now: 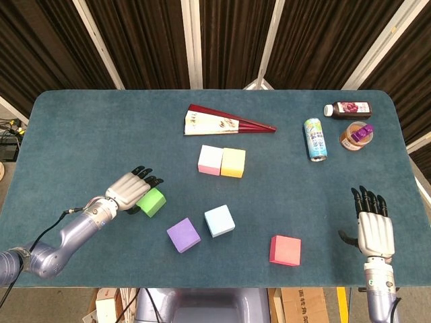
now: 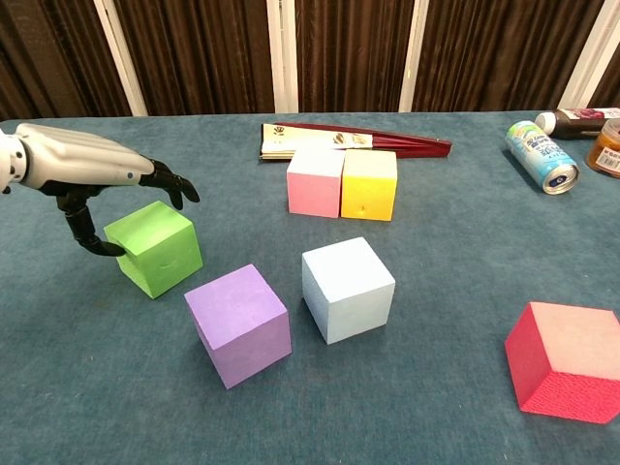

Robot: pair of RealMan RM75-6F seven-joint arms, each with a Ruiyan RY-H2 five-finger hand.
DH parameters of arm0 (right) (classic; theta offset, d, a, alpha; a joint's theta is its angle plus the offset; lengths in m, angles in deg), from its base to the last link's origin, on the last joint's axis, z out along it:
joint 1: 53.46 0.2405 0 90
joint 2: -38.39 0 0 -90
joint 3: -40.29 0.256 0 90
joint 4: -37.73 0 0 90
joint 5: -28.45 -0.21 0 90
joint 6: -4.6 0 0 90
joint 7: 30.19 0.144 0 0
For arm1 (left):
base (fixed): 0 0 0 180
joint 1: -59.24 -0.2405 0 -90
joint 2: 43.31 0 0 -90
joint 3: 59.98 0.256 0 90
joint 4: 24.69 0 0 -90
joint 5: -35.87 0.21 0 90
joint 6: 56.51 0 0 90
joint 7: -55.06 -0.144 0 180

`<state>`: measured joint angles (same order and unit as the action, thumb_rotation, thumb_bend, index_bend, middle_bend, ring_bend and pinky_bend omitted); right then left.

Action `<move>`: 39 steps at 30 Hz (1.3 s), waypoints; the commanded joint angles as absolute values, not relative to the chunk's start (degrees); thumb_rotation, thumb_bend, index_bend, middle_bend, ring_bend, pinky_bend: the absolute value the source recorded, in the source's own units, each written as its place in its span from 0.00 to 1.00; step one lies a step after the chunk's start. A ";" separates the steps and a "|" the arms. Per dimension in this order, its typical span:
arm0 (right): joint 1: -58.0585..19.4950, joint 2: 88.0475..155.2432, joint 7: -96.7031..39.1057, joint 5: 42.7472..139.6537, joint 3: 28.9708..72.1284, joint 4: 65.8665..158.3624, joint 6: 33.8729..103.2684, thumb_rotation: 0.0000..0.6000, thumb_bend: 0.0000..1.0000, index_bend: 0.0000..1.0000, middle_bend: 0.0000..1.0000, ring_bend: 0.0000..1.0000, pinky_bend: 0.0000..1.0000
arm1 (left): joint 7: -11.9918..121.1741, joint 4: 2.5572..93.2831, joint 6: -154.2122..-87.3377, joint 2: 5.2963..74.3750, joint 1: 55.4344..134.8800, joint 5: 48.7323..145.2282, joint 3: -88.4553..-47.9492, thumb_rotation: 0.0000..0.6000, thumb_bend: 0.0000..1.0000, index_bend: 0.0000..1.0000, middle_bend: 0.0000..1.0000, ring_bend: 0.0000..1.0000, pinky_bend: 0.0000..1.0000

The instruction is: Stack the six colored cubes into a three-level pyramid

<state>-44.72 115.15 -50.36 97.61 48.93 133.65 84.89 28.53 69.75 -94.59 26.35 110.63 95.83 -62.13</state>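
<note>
The green cube (image 1: 153, 202) (image 2: 155, 247) sits at the near left of the table. My left hand (image 1: 128, 190) (image 2: 82, 170) hovers over it with fingers stretched above its top, and the thumb touches its left face. The pink cube (image 1: 210, 159) (image 2: 315, 182) and yellow cube (image 1: 234, 162) (image 2: 369, 184) stand side by side, touching, at mid-table. Nearer me lie the light blue cube (image 1: 219, 221) (image 2: 348, 289), the purple cube (image 1: 183, 235) (image 2: 238, 325) and the red cube (image 1: 285, 250) (image 2: 565, 360), each apart. My right hand (image 1: 374, 225) hovers open and empty over the near right edge.
A folded red fan (image 1: 222, 122) (image 2: 349, 142) lies behind the pink and yellow cubes. At the far right are a can on its side (image 1: 314, 139) (image 2: 541, 156), a dark bottle (image 1: 348, 108) (image 2: 581, 118) and an orange jar (image 1: 355, 136) (image 2: 610, 145).
</note>
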 commanded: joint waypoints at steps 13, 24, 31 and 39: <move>-44.37 115.03 -50.20 96.53 48.76 134.15 83.80 1.00 0.20 0.02 0.02 0.00 0.00 | 26.58 69.94 -95.61 26.11 111.91 94.19 -60.49 1.00 0.27 0.07 0.09 0.00 0.00; -44.25 114.60 -49.92 95.13 49.02 134.75 83.26 1.00 0.20 0.02 0.02 0.00 0.00 | 26.01 70.04 -96.03 26.41 112.76 93.53 -59.72 1.00 0.27 0.16 0.19 0.00 0.00; -44.13 114.55 -49.77 94.70 49.00 134.72 83.00 1.00 0.20 0.02 0.02 0.00 0.00 | 25.89 69.82 -96.70 26.62 112.93 93.04 -59.39 1.00 0.27 0.17 0.19 0.00 0.00; -44.02 114.53 -49.66 94.19 49.05 134.77 82.89 1.00 0.20 0.02 0.02 0.00 0.00 | 25.88 69.88 -97.37 26.74 113.11 93.68 -59.11 1.00 0.28 0.21 0.23 0.00 0.00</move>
